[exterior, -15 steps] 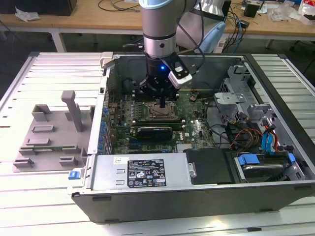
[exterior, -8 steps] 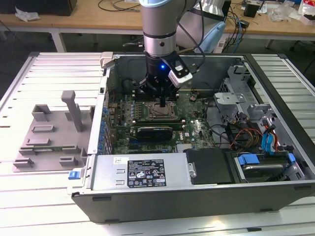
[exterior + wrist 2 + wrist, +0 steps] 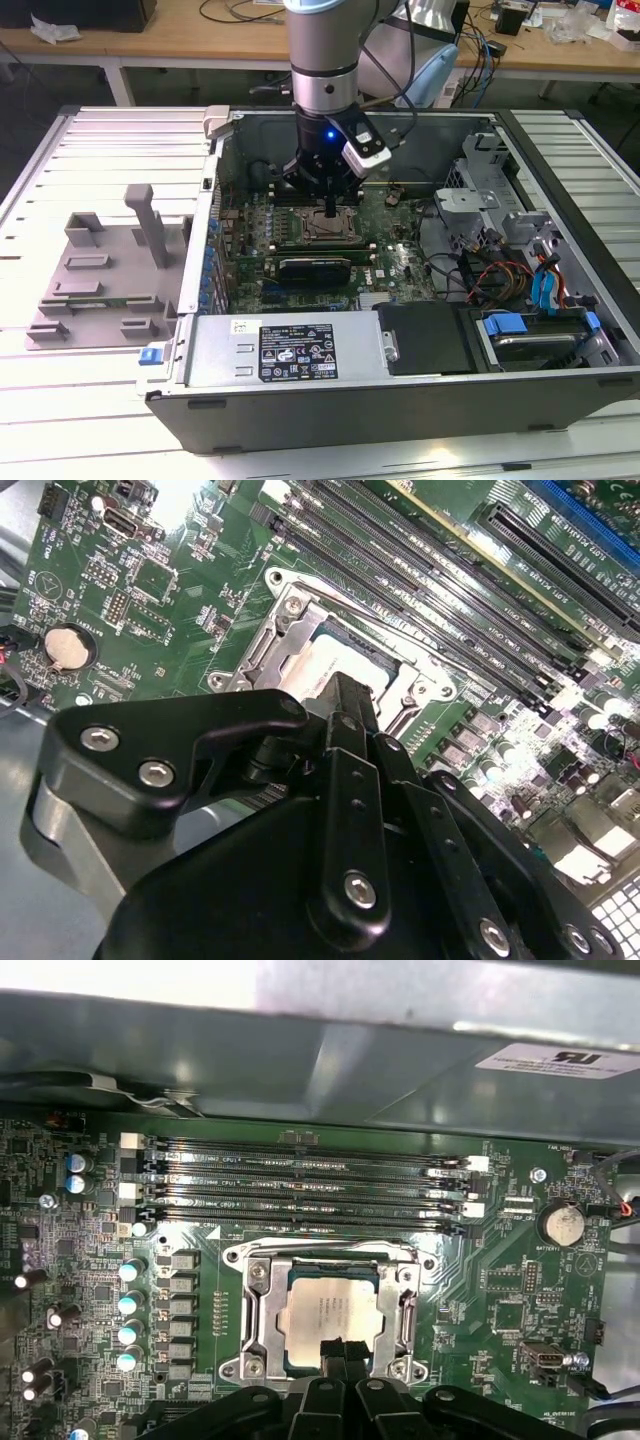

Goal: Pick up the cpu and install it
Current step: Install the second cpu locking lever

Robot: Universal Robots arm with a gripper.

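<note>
The cpu [image 3: 328, 1308], a small square chip with a silvery top, lies flat inside the open metal socket frame [image 3: 262, 1305] on the green motherboard. In the exterior view my gripper [image 3: 330, 207] hangs straight down over that socket [image 3: 325, 230], inside the computer case. Both wrist views show the two black fingers pressed together, with the gripper [image 3: 340, 1348] at the chip's edge. The second wrist view has the gripper [image 3: 345, 692] low over the cpu [image 3: 322, 668]. Whether the tips touch the chip I cannot tell. Nothing is held between them.
Memory slots [image 3: 300, 1185] run beside the socket, and a case wall [image 3: 300, 1060] rises beyond them. A grey tray [image 3: 100, 280] sits outside the case at the exterior view's left. The power supply [image 3: 290, 350] and cables [image 3: 500, 270] take up the case's front and right.
</note>
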